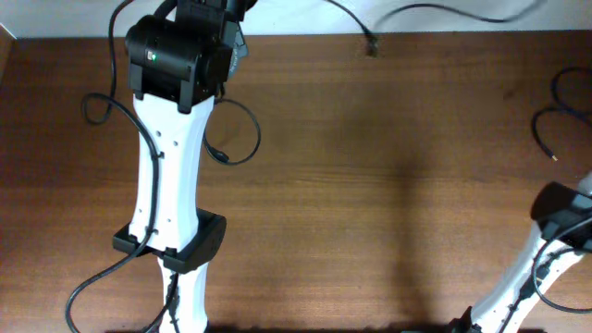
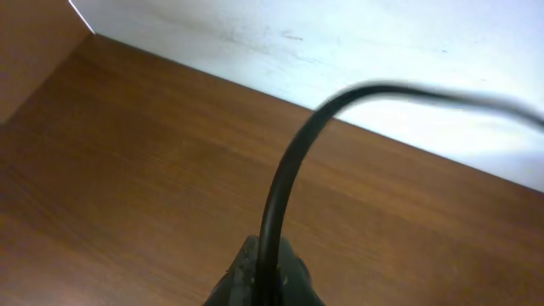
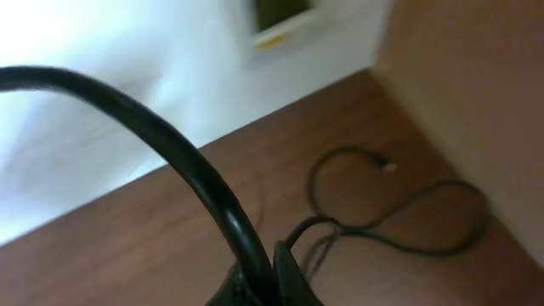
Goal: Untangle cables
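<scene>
Gripping the first cable near the desk's far edge, the left hand is clamped tight on it. The right hand is closed on a second cable; a looped strand lies beyond near the corner.

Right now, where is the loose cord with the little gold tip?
In the overhead view, the gold-tipped cord lies looped on the table at its right edge, just beyond the right arm.
</scene>
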